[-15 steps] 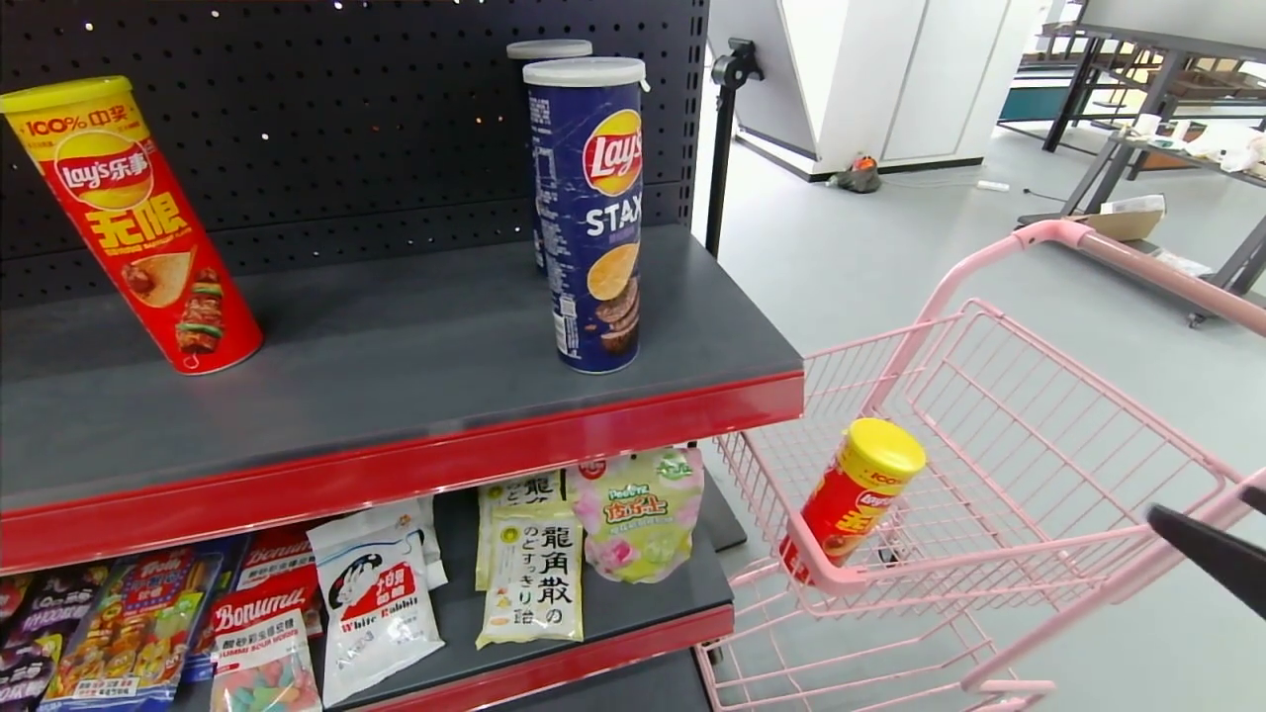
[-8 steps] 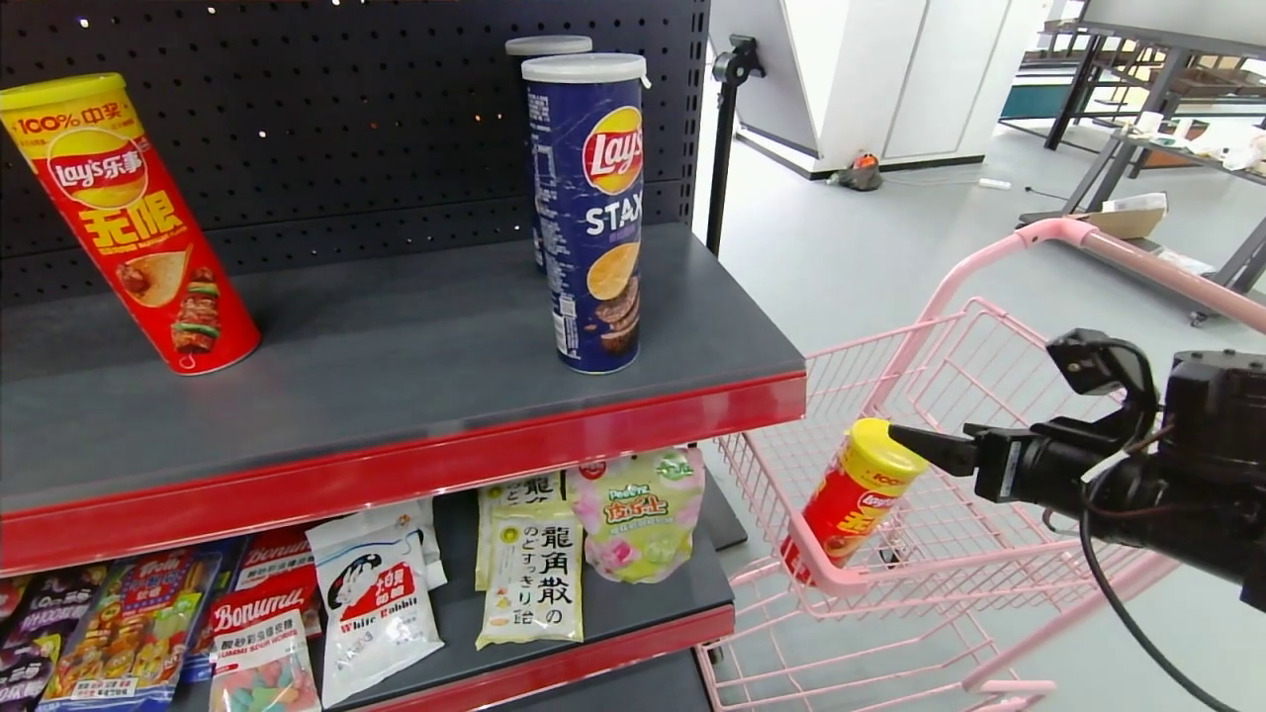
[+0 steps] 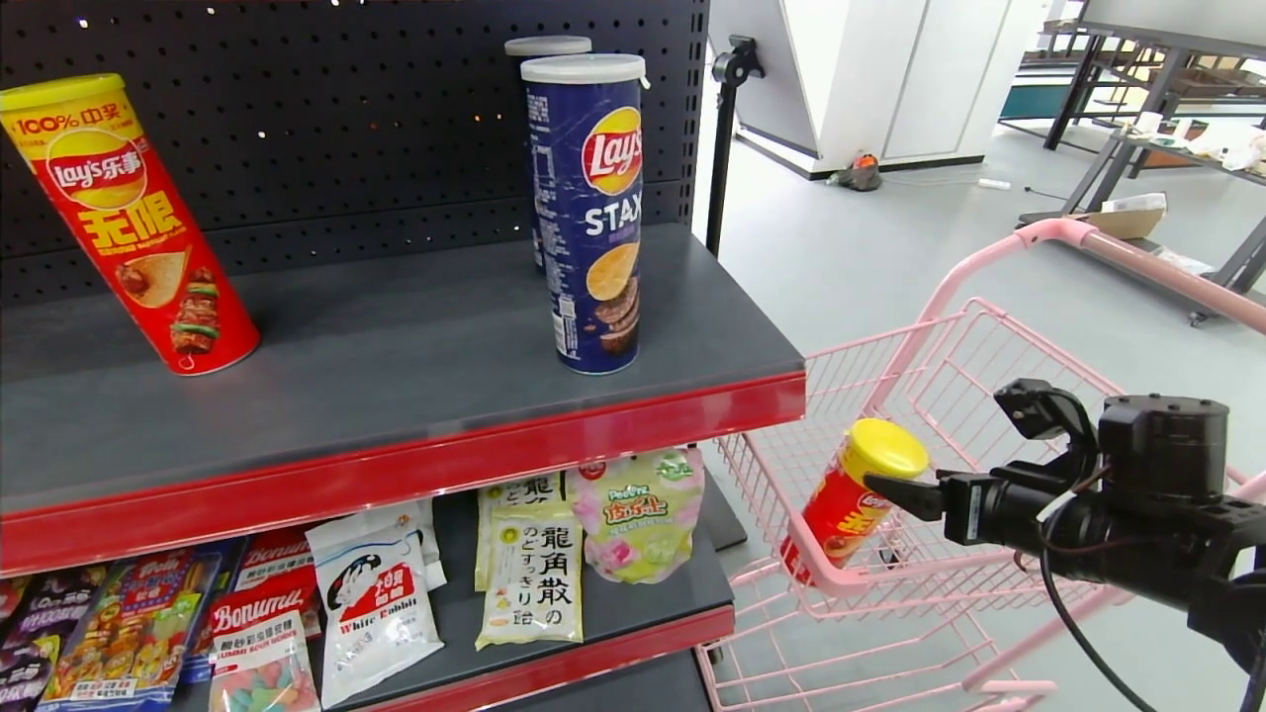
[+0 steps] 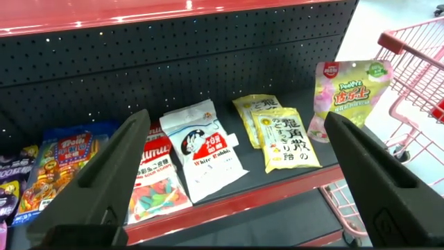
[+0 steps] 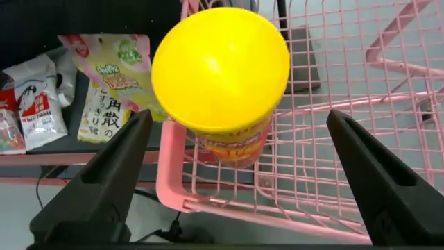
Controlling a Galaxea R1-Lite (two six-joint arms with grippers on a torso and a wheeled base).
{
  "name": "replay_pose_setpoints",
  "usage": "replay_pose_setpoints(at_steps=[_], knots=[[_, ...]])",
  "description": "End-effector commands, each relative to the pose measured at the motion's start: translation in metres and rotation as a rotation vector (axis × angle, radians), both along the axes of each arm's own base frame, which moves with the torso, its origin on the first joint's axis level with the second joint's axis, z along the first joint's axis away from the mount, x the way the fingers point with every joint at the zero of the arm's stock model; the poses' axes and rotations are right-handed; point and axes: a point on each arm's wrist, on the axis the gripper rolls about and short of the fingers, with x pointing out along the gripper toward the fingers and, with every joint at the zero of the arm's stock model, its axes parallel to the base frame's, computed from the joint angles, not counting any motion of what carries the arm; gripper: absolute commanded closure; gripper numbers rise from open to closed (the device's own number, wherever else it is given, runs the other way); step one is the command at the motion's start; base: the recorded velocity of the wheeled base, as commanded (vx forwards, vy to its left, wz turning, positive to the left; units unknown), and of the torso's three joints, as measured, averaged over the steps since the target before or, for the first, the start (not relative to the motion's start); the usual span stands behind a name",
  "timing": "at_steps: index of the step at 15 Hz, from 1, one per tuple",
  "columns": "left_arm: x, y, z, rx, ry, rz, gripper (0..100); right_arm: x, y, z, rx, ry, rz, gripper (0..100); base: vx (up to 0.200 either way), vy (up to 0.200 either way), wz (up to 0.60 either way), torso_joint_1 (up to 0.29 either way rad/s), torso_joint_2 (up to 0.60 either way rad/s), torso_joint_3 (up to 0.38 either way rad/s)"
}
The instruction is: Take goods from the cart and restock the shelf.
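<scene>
A red chip can with a yellow lid [image 3: 853,494] leans tilted in the near corner of the pink cart [image 3: 989,326]. My right gripper [image 3: 935,440] is open, level with the top of the can, and one fingertip [image 3: 872,483] is close to the lid. In the right wrist view the yellow lid [image 5: 220,66] sits between the spread fingers of the right gripper [image 5: 237,114]. My left gripper [image 4: 234,118] is open with nothing in it and faces the snack bags on the lower shelf.
On the grey upper shelf [image 3: 396,386] a red can [image 3: 129,227] leans at the left. A blue can [image 3: 584,213] stands at the right with another can [image 3: 547,46] behind it. Snack bags [image 3: 534,554] lie on the lower shelf beside the cart.
My right arm has come in from the right and moved left and down toward the can in the cart. The can and the shelf goods have not moved.
</scene>
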Motion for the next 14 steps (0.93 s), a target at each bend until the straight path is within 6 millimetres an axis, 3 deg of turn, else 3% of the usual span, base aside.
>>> replay_pose_setpoints(at_steps=[1,8,14], knots=[[0.0,0.0,0.0,0.001,0.0,0.0,0,0.005,0.004,-0.007,-0.004,0.018,0.012,0,0.0,0.0,0.0,0.0,0.0,0.0],[0.0,0.0,0.0,0.001,0.0,0.0,0,0.019,0.022,-0.019,-0.007,0.002,0.046,0,0.0,0.0,0.0,0.0,0.0,0.0],[0.0,0.0,0.0,0.001,0.0,0.0,0,0.033,0.025,-0.021,-0.009,-0.009,0.039,0,0.0,0.0,0.0,0.0,0.0,0.0]])
